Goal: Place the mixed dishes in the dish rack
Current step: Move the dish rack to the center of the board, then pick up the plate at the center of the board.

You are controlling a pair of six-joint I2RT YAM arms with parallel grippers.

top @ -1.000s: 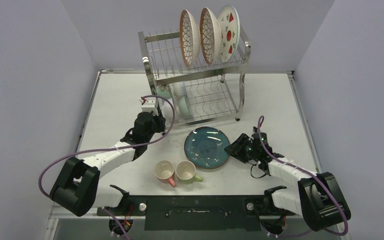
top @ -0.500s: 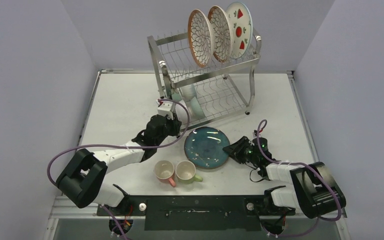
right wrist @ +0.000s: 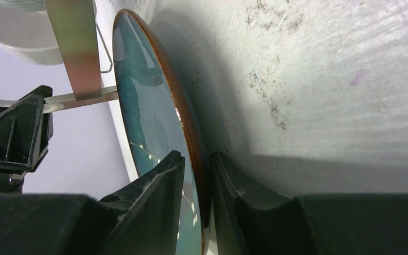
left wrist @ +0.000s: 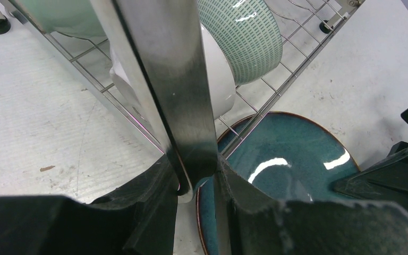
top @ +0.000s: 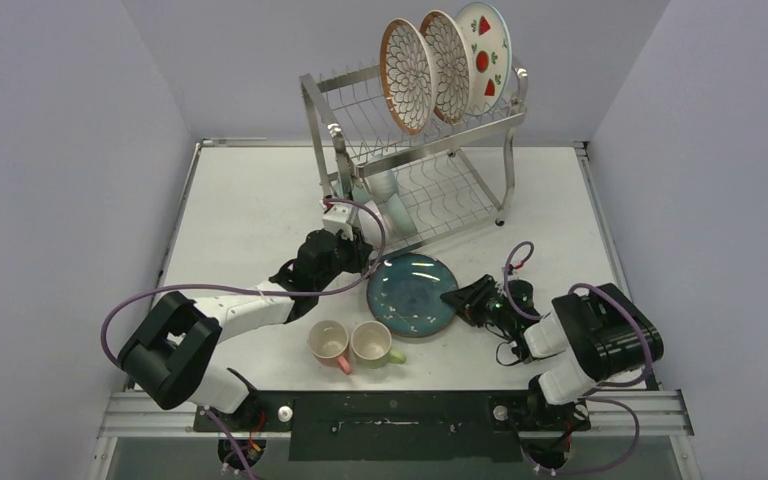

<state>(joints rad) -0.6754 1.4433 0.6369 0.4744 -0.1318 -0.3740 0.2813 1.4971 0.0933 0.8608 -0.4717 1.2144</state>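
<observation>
Item: teal plate (top: 410,292), lying at the middle of the bench (top: 240,200), far rim just beside the dish rack (left wrist: 164,79). Its right rim is pinched by the right gripper (right wrist: 196,157), jaws nearly closed. The rack's frame is clamped by the left gripper (left wrist: 196,186). Step judged: plate pick-up. Next called for: plate lifted, tipped on edge, slotted into a free place.

No writing, label, brand, number or sign can be read on anything in these views.
</observation>
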